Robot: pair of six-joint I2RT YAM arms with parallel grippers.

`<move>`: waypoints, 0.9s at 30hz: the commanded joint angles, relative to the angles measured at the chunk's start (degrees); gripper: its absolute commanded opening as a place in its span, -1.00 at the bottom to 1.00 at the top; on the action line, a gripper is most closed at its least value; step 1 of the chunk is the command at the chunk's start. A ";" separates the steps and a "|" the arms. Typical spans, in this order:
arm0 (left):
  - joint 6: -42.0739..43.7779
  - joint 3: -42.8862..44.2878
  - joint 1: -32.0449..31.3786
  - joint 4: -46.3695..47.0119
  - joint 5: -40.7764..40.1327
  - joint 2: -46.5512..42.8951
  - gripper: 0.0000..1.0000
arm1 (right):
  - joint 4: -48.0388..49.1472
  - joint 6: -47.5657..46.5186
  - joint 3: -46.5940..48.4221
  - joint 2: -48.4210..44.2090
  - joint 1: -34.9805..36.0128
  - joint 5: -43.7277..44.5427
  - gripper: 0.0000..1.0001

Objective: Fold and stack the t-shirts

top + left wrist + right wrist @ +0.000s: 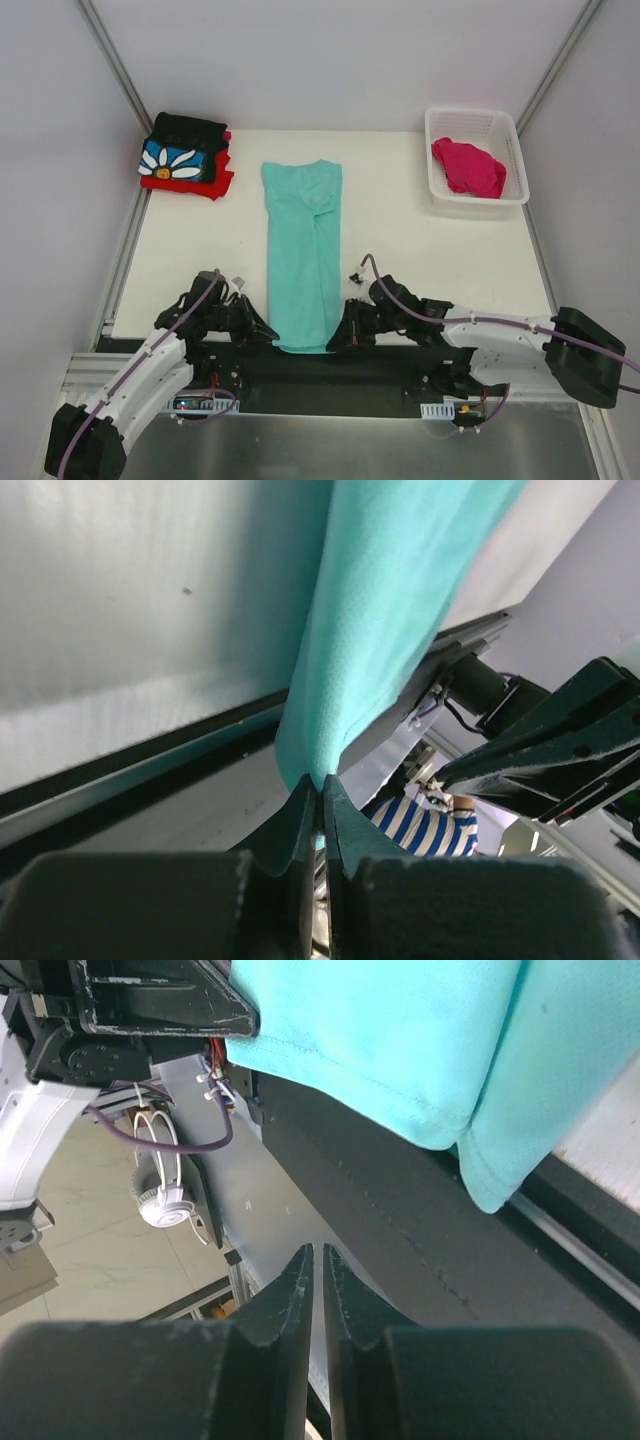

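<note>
The mint-teal t-shirt lies folded into a long strip down the middle of the table, its near hem hanging over the front edge. My left gripper is shut on that hem's left corner, and teal cloth rises from between its fingertips. My right gripper is at the hem's right corner, its jaws nearly together with nothing between them. The teal hem hangs above and to the right of its tips, not touching them. A folded black daisy shirt lies on a folded red one at the back left.
A white lattice basket stands at the back right with the crumpled magenta-pink shirt inside. The black rail of the table's front edge runs just below the hanging hem. The two grippers sit close together at the near edge.
</note>
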 commanded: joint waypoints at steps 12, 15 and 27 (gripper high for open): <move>-2.10 5.36 -1.46 -9.40 -3.20 -0.08 -1.00 | -5.26 6.08 -8.40 -7.77 0.65 7.07 0.28; -2.18 5.53 -1.46 -9.22 -3.46 0.18 -1.00 | -5.47 5.22 -9.12 -6.01 0.82 7.59 0.29; -2.71 5.10 -1.46 -8.52 -3.20 0.36 -1.00 | 1.19 3.54 -4.90 2.85 1.00 7.86 0.22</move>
